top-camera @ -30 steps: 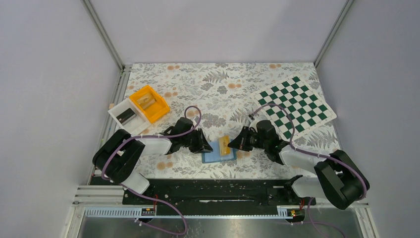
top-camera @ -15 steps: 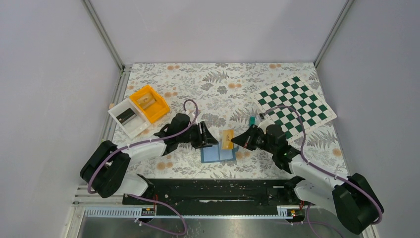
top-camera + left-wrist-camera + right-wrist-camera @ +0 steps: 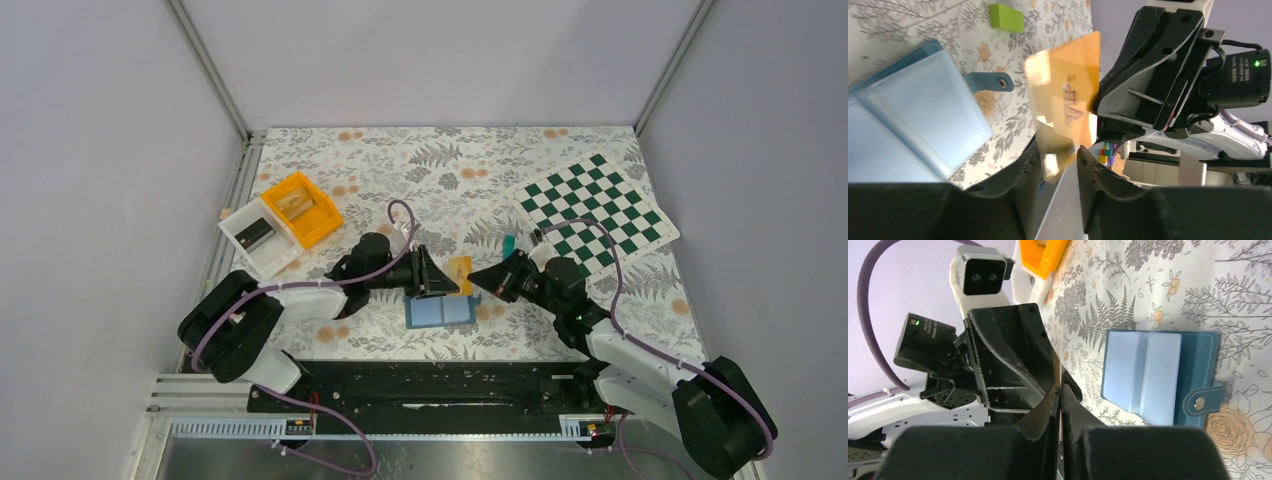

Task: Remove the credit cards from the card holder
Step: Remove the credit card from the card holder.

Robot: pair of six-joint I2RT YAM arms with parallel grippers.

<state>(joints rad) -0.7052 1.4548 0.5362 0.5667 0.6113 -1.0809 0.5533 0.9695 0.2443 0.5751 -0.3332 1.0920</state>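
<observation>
The blue-teal card holder [image 3: 440,311] lies open on the floral cloth, its pockets showing in the left wrist view [image 3: 913,120] and the right wrist view [image 3: 1158,370]. My right gripper [image 3: 478,276] is shut on an orange-tan credit card [image 3: 459,270] and holds it in the air above the holder's far edge. My left gripper [image 3: 440,275] is open, and the card's free end [image 3: 1068,100] sits between its jaws [image 3: 1058,150] with a gap on one side. A lime-green block [image 3: 1006,18] lies on the cloth. A small teal block [image 3: 509,243] lies behind the right gripper.
An orange bin [image 3: 302,207] and a white bin [image 3: 258,235] stand at the back left. A green-and-white chessboard [image 3: 598,212] lies at the back right. The two arms meet over the middle of the cloth.
The right gripper lifted the orange-tan card off the holder and drew it back. The left gripper swung right and came around the card's free end.
</observation>
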